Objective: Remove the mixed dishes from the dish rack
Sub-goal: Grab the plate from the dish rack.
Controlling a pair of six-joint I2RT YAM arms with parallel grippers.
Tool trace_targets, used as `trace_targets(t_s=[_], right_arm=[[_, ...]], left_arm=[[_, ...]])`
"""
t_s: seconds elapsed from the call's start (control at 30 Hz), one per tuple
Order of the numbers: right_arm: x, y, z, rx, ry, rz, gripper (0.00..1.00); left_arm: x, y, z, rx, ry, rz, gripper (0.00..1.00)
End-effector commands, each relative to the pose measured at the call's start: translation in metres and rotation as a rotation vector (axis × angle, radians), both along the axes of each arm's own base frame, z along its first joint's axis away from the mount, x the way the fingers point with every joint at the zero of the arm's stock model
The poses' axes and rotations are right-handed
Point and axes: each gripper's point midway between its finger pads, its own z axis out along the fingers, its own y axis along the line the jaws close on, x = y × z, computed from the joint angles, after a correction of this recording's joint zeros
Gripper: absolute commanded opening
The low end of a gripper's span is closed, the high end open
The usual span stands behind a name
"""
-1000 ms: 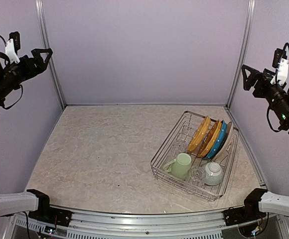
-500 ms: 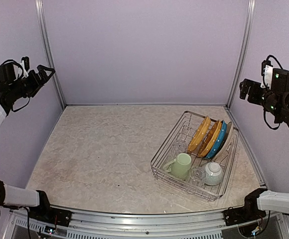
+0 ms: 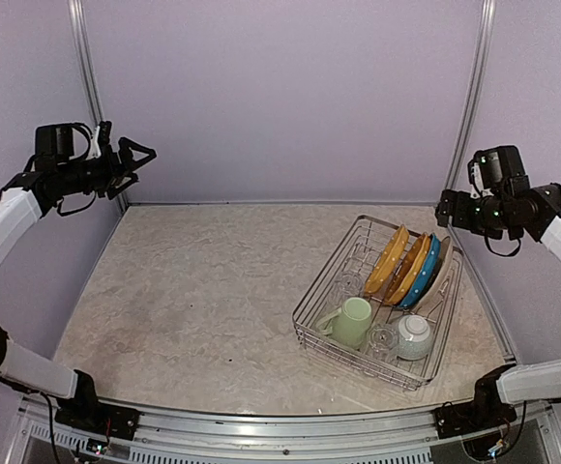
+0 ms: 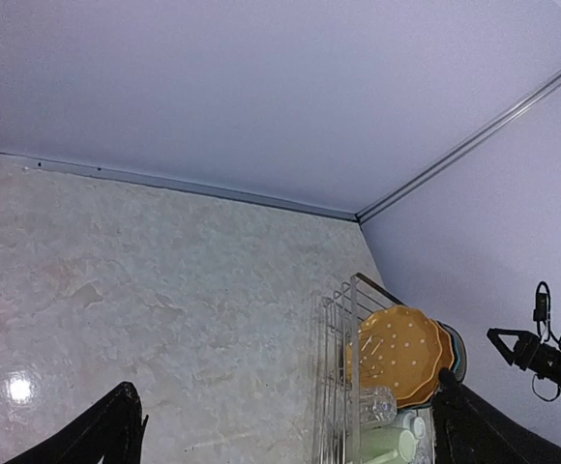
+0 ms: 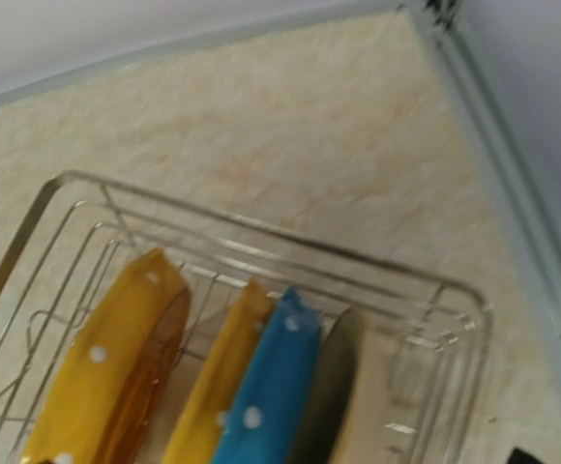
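The silver wire dish rack (image 3: 311, 290) stands at the right of the table. Two yellow dotted plates (image 3: 388, 259), a blue plate (image 3: 427, 275) and a cream plate (image 3: 444, 274) stand upright in it. A pale green mug (image 3: 352, 321), a clear glass (image 3: 384, 340) and a small white bowl (image 3: 415, 336) sit at its near end. My left gripper (image 3: 137, 155) is open and empty, high at the far left; its view shows the rack (image 4: 341, 387) and plates (image 4: 401, 353) from afar. My right gripper (image 3: 447, 209) is open and empty, above the rack's far right corner, over the plates (image 5: 271, 387).
Lilac walls with metal corner posts (image 3: 461, 126) enclose the table at the back and sides. The marbled tabletop (image 3: 203, 300) lies left of the rack. The arm bases sit at the near corners.
Both arms have swung inward and lower. The left gripper moved right from the wall edge. The right gripper moved left and down toward the rack's far corner. The dishes have not moved.
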Motion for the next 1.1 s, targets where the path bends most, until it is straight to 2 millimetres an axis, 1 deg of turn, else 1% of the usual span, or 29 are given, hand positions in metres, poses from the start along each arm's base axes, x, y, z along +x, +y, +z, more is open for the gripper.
trace_targets(t_s=[0.0,0.13,0.17,0.2,0.27,0.33,0.37,0.4,0.47,0.63,0.67,0.87,1.0,1.07], right_arm=[[0.001,0.023,-0.01,0.077,0.058,0.027,0.97],[0.005,0.039,-0.014,0.058,0.088,0.034,0.96],[0.006,0.041,-0.018,0.048,0.104,0.024,0.96],[0.005,0.041,-0.02,0.04,0.113,0.008,0.96],[0.001,0.032,-0.02,0.025,0.118,-0.049,0.95],[-0.005,0.021,-0.021,0.024,0.112,-0.109,0.89],[-0.008,0.018,-0.022,0.024,0.109,-0.127,0.82],[-0.009,0.018,-0.024,0.029,0.115,-0.134,0.77],[-0.007,0.027,-0.031,0.054,0.142,-0.106,0.75],[0.005,0.061,-0.02,0.068,0.104,-0.046,0.75],[0.008,0.067,-0.02,0.067,0.106,-0.035,0.75],[0.022,0.106,-0.033,0.083,0.132,-0.01,0.75],[0.028,0.124,-0.044,0.118,0.142,-0.066,0.75],[0.031,0.128,-0.055,0.147,0.166,-0.131,0.75]], left_arm=[[-0.006,-0.047,-0.022,0.011,0.087,-0.144,0.99],[-0.014,-0.087,-0.044,0.051,0.146,-0.241,0.99],[-0.017,-0.096,-0.049,0.062,0.163,-0.263,0.99],[-0.02,-0.103,-0.053,0.071,0.173,-0.283,0.99],[-0.025,-0.117,-0.06,0.088,0.192,-0.318,0.99],[-0.028,-0.126,-0.065,0.102,0.205,-0.339,0.99],[-0.03,-0.13,-0.067,0.107,0.209,-0.347,0.99],[-0.031,-0.132,-0.068,0.111,0.213,-0.353,0.99],[-0.033,-0.136,-0.07,0.112,0.22,-0.364,0.99],[-0.035,-0.141,-0.073,0.113,0.233,-0.374,0.99],[-0.036,-0.142,-0.074,0.115,0.236,-0.374,0.99],[-0.038,-0.147,-0.078,0.125,0.251,-0.385,0.99],[-0.04,-0.15,-0.078,0.125,0.256,-0.391,0.99],[-0.041,-0.152,-0.078,0.121,0.263,-0.399,0.99]])
